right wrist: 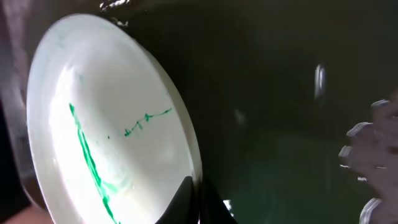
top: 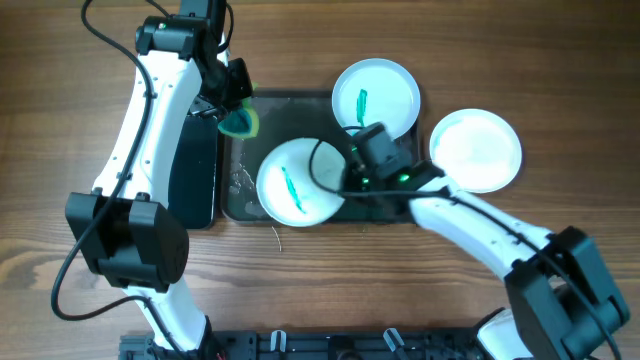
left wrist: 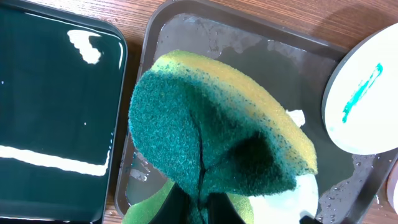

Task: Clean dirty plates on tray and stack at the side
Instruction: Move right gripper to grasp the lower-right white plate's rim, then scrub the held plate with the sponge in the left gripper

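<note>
My left arm (top: 140,120) runs up the left side and bends inward at the wrist. The left gripper (top: 237,100) points down, its jaws clamped on the sponge (left wrist: 211,130). My right arm (top: 470,225) comes in from the lower right, stretched low and leftward. The right gripper (top: 345,178) has its fingertips (right wrist: 186,199) pinched tight on the rim of the white plate (right wrist: 112,124).
</note>
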You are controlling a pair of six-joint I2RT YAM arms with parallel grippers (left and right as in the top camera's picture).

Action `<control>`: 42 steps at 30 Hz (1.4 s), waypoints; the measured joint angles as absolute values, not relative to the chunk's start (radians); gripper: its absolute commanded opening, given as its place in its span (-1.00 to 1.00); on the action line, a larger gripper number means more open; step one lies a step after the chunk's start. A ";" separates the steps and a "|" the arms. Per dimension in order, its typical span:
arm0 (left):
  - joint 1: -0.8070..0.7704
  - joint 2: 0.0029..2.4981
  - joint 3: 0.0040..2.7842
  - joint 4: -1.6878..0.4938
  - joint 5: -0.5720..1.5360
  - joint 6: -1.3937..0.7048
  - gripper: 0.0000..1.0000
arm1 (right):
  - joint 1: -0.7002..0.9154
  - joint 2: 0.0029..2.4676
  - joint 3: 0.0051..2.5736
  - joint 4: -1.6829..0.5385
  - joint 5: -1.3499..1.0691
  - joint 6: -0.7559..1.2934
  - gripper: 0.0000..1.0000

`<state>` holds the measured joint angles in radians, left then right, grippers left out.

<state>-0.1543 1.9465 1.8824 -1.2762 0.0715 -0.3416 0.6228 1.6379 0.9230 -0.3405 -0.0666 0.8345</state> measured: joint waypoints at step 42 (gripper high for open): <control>-0.154 1.946 1.880 -1.280 0.072 -0.342 -0.92 | 0.516 2.025 1.318 -0.537 -0.332 0.377 -0.83</control>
<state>-0.1543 1.9465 1.8797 -1.2804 0.0715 -0.3416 0.5163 2.0254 1.3182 -0.5373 -0.3317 0.3767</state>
